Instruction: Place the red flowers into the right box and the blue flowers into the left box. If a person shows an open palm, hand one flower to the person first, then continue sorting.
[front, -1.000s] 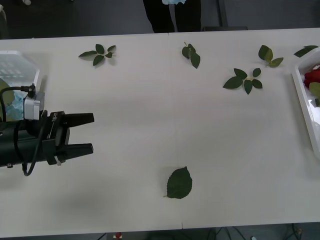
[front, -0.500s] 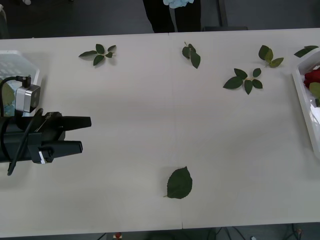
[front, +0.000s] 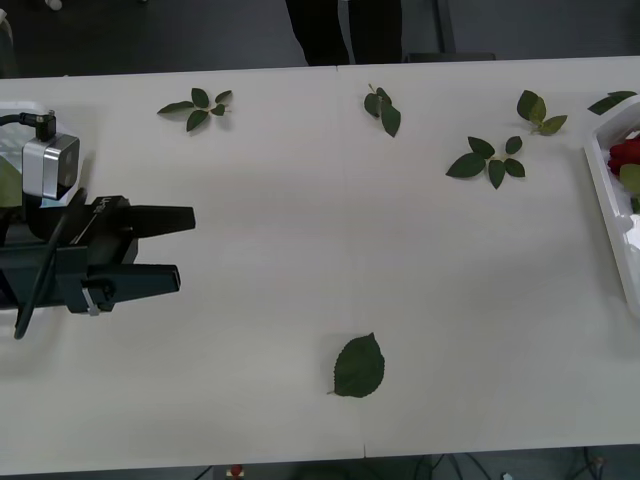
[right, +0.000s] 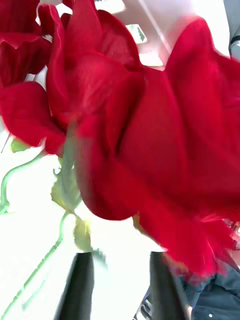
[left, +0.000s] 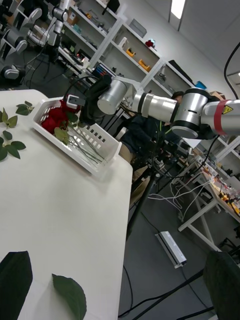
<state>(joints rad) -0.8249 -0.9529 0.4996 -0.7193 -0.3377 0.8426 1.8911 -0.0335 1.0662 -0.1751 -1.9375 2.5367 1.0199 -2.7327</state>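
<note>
We see our left tool out over the left side of the worktop, its two black fingers parted with nothing between them, just inboard of the left box at the table's far left edge. Our right tool is down at the right box, and its wrist view puts the red flowers right against the lens; the two dark fingers stand apart at the lower edge with nothing pinched, so we read that tool as open. No flower lies loose on the worktop now, so sorting looks close to finished, though we cannot see the blue ones inside the left box from here. Counting: two white boxes, at least two red heads up close, with the exact number hidden. Loose greenery still on the worktop: five small leaf sprigs along the far side and one large leaf near us
</note>
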